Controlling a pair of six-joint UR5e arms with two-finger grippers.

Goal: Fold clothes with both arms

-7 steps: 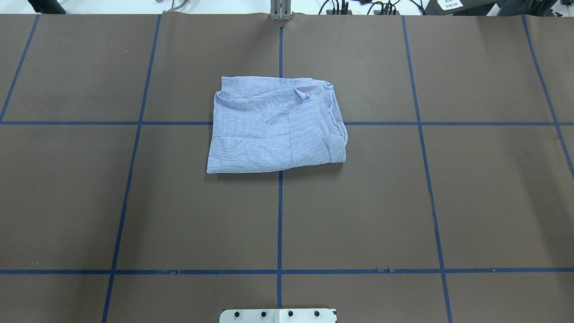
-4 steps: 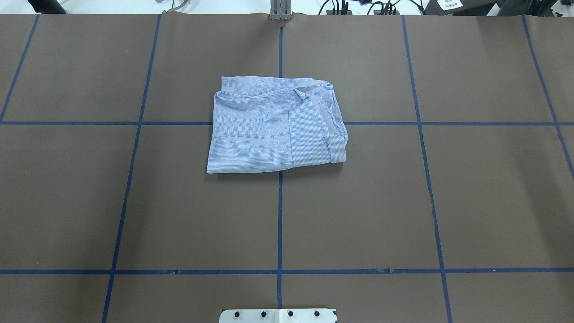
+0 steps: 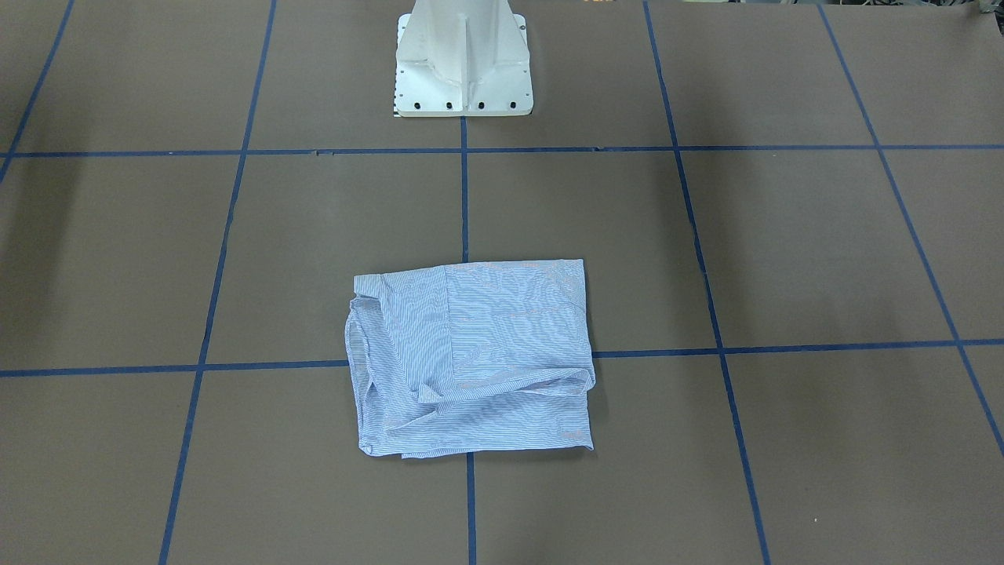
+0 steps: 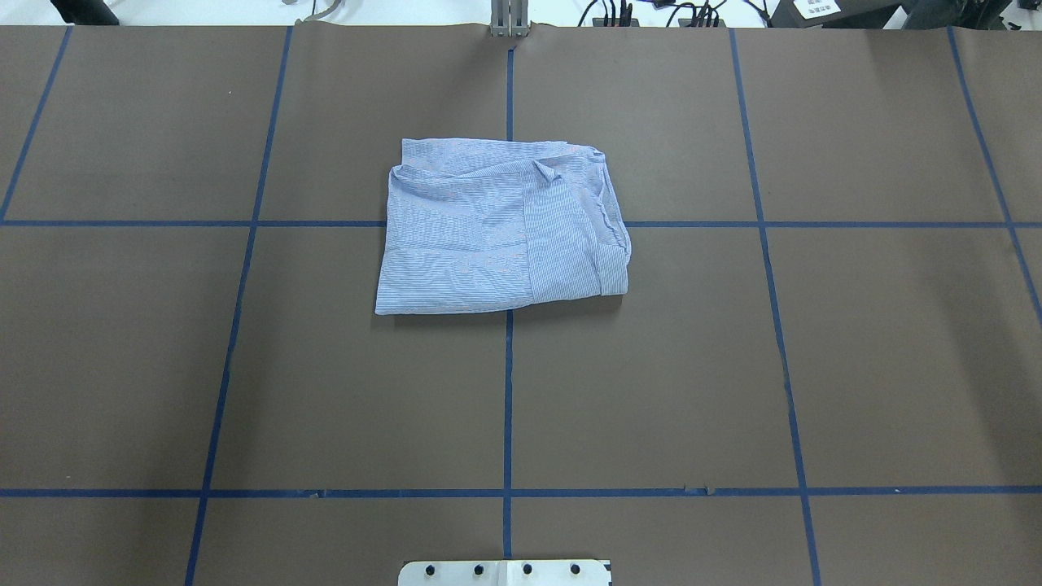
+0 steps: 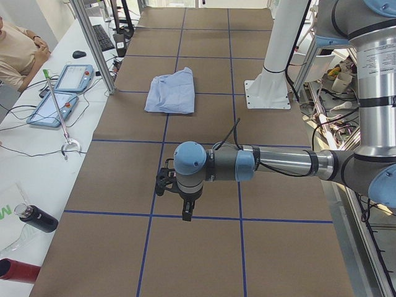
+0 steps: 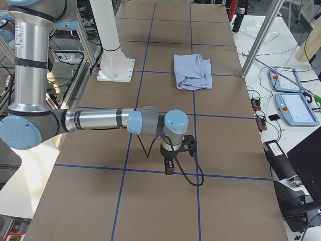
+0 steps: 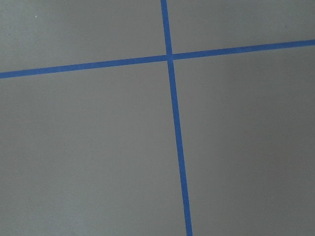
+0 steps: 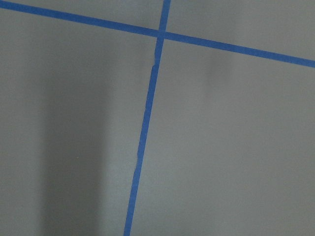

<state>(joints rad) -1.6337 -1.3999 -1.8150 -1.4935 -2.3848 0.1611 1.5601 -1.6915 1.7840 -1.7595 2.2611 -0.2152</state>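
Folded light-blue striped fabric shirt (image 4: 501, 236) lies central on brown desk (image 4: 326, 391), long axis along far edge; left gripper (image 5: 178, 201) and right gripper (image 6: 171, 164) hang about equally far toward opposite ends, finger spread cannot be told.

Brown matting (image 4: 366, 391) covers the whole table, crossed by a grid of blue tape (image 4: 507, 391). Off to the side, a white bench (image 5: 31, 167) carries a blue-edged tablet (image 5: 52, 106), a keyboard (image 5: 103, 37) and a black bottle (image 5: 37, 218). An aluminium post (image 5: 93, 43) rises beside it.
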